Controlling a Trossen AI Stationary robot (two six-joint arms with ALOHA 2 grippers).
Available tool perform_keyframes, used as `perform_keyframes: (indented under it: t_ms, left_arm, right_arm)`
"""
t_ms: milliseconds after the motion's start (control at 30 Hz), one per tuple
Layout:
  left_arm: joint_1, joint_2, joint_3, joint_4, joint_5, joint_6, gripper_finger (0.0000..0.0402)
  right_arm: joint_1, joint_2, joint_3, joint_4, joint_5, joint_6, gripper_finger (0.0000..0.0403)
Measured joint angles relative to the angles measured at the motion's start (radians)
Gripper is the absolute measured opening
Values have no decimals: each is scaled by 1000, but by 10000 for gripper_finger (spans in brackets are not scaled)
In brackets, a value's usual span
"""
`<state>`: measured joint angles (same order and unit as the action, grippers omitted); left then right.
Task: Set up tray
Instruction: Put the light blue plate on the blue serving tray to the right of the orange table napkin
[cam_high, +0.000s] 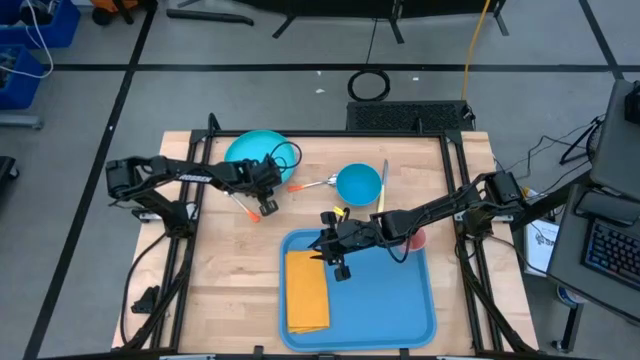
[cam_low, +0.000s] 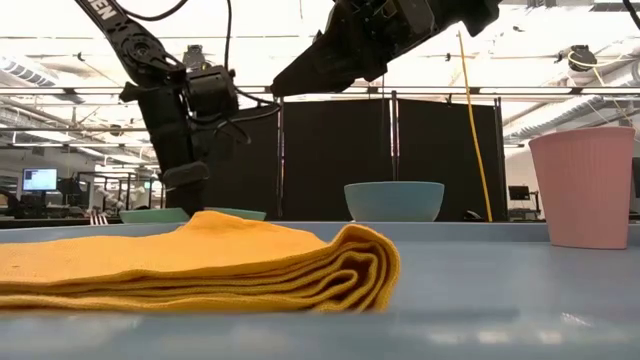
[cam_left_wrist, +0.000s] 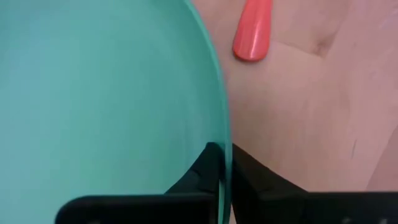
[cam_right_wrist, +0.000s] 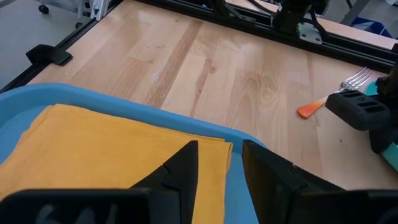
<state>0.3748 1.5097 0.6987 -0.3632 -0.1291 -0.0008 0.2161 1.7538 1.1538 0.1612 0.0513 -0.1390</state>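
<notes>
The blue tray (cam_high: 400, 300) lies on the near part of the table. A folded yellow napkin (cam_high: 307, 290) rests flat in its left half, and a pink cup (cam_high: 415, 238) stands in its far right corner. The round turquoise plate (cam_high: 250, 150) is at the far left. My left gripper (cam_high: 268, 183) is at the plate's near right rim, shut on it. My right gripper (cam_high: 335, 255) hovers open over the napkin's far right corner (cam_right_wrist: 211, 146) and touches nothing. My left gripper (cam_left_wrist: 225, 149) pinches the plate's rim (cam_left_wrist: 227, 134) at its near right side. One finger (cam_left_wrist: 208, 165) is on the plate's inner side, the other on its outer side. The plate is not lifted off the table.
A blue bowl (cam_high: 358, 183) stands behind the tray, with a long thin utensil (cam_high: 384, 185) at its right. A fork with an orange handle (cam_high: 310, 185) lies between plate and bowl. Another orange-handled utensil (cam_high: 248, 207) lies near the left gripper. Bare wood lies left of the tray.
</notes>
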Motion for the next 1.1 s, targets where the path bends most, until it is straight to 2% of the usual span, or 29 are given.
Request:
perform_keyframes:
  t_ms: [333,533,900,1100]
  left_arm:
    - [-99,0,-1,-1,-147,-7,6]
    - [-141,-19,-2,5,-196,-19,6]
    - [-264,-204,-1,-35,-312,-42,6]
    - [-357,-278,11,-57,-306,-89,6]
  right_arm:
    - [0,0,0,0,0,-6,114]
    - [0,0,0,0,0,-11,114]
    - [0,0,0,7,1,-21,114]
    - [0,-8,0,7,0,-40,114]
